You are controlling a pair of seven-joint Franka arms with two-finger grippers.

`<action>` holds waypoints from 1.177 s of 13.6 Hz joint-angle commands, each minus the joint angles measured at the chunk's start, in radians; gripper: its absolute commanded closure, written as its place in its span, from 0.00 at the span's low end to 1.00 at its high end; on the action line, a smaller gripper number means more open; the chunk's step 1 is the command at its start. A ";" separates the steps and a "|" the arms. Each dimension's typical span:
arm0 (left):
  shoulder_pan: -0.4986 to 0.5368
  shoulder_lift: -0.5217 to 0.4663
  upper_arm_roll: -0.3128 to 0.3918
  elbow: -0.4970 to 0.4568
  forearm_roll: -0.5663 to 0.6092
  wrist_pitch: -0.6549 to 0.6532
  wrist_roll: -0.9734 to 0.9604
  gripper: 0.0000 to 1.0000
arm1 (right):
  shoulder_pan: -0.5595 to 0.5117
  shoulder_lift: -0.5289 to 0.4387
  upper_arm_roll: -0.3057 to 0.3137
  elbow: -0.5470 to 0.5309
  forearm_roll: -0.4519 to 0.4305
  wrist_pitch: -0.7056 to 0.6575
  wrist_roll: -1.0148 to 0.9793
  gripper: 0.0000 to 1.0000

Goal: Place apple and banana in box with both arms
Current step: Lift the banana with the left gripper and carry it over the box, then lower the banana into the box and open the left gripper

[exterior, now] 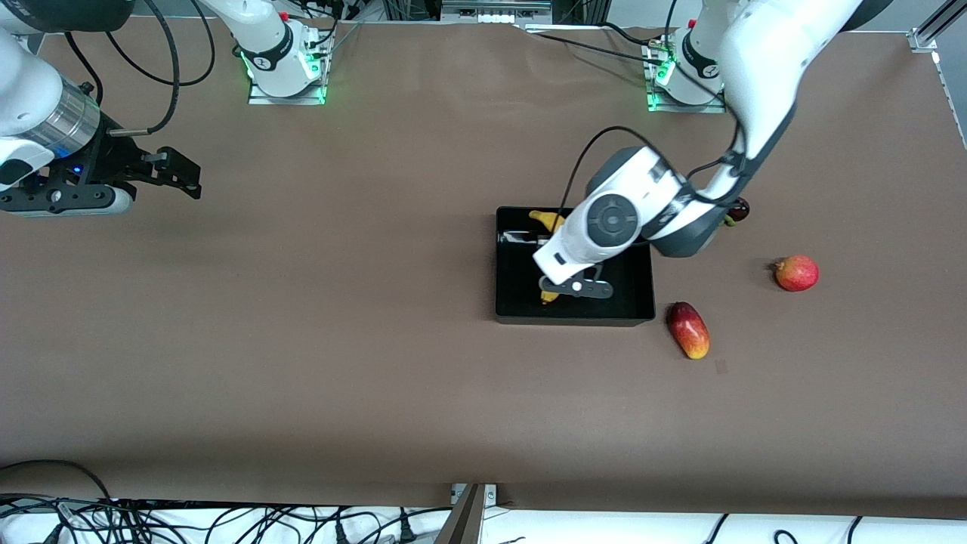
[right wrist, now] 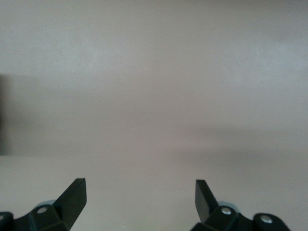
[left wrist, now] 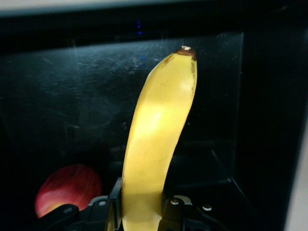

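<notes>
The black box [exterior: 574, 313] sits mid-table toward the left arm's end. My left gripper [exterior: 560, 290] is above it, shut on the yellow banana [exterior: 545, 220], whose two ends show past the wrist. In the left wrist view the banana [left wrist: 159, 134] runs out from between the fingers [left wrist: 115, 192] over the glossy box floor [left wrist: 72, 96]. The red apple [left wrist: 67, 190] lies in the box; the arm hides it in the front view. My right gripper [exterior: 181, 177] is open and empty, held above bare table at the right arm's end [right wrist: 140, 192].
An elongated red-yellow fruit [exterior: 688, 330] lies just outside the box's corner nearest the front camera. A red-orange round fruit with a nub [exterior: 796, 273] lies farther toward the left arm's end. A dark round fruit [exterior: 739, 209] peeks out by the left arm's elbow.
</notes>
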 commanded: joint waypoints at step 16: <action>0.020 -0.065 0.030 0.092 0.062 -0.079 -0.051 0.00 | -0.005 0.008 0.009 0.020 -0.014 -0.006 -0.004 0.00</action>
